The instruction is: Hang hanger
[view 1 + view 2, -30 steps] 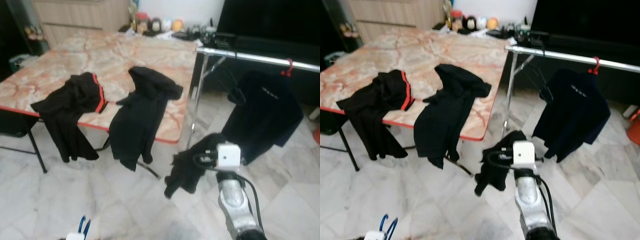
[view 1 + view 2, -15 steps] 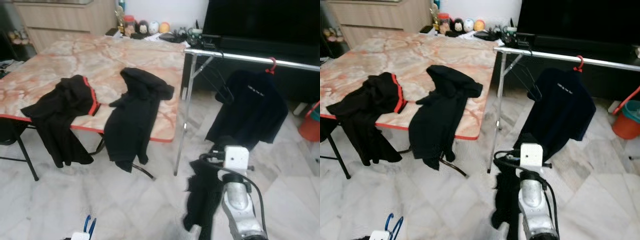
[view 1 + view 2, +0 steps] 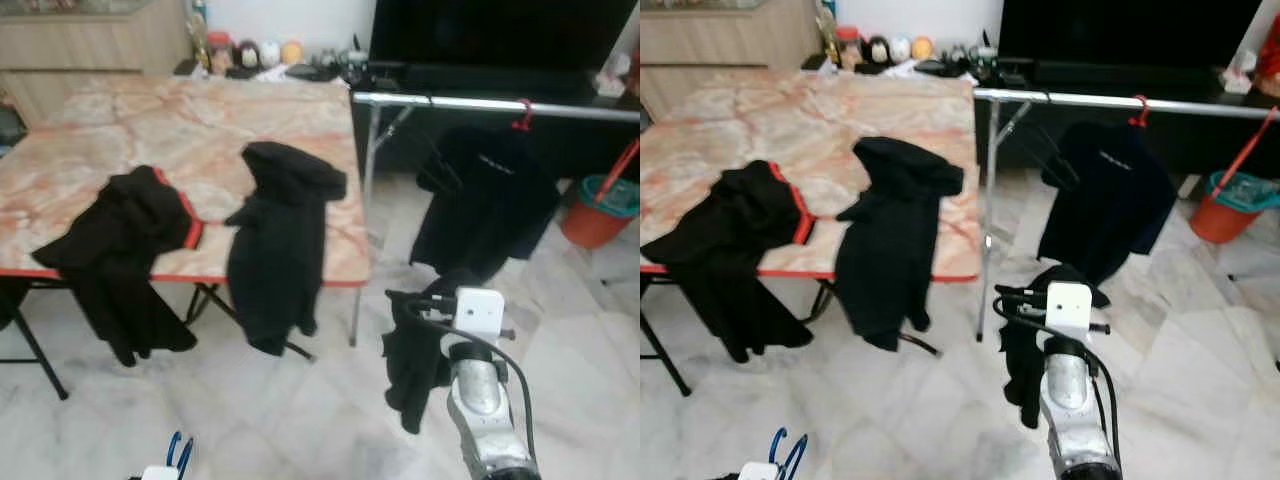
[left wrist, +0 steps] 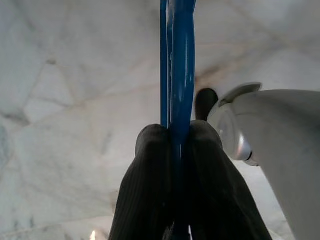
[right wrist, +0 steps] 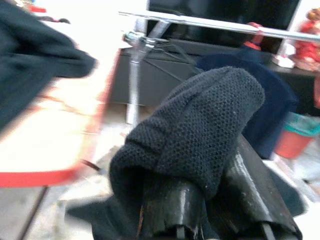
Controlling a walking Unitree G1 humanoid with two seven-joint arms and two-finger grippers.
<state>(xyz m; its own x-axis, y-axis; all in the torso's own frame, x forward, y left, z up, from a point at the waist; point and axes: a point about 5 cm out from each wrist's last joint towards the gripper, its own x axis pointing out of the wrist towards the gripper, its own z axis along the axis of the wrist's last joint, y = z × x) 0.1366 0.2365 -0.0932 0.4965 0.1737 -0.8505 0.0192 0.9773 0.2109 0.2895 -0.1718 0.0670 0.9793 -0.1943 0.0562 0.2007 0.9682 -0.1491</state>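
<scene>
Down at the near left, the left hand (image 4: 172, 150) hangs low over the marble floor (image 3: 300, 420), its two black fingers (image 4: 150, 180) pinched tight on a blue hanger (image 4: 177, 60), whose loop pokes up at the bottom edge of the head views. So the hanger is in hand but nowhere near the rail, and that part of the job looks not yet done. Moving right, the tabletop (image 3: 200, 130), pink marble pattern with a red edge, carries two dark garments: a black one with red trim (image 3: 130, 240) draped over the near-left edge, and a black hooded top (image 3: 285, 230) spilling over the near edge beside it. Bottles and small jars (image 3: 240, 55) line the far end against the wall. Further right, the right hand (image 5: 210, 210) is up in front of the robot, clamped on a black knit garment (image 3: 420, 340) that dangles from it toward the floor; the wrist view has the knit bunched right over the fingers. Beyond it stands the metal clothes rail (image 3: 470, 103), with one dark shirt (image 3: 490, 200) already hanging from a red hanger (image 3: 521, 112). An orange bucket (image 3: 595, 205) sits on the floor at the far right. By my reading, one garment is hung and what's left is to pair hanger with cloth and hook it on the rail. The rail's upright and the tabletop corner sit close to the path, and the trailing cloth could snag.
</scene>
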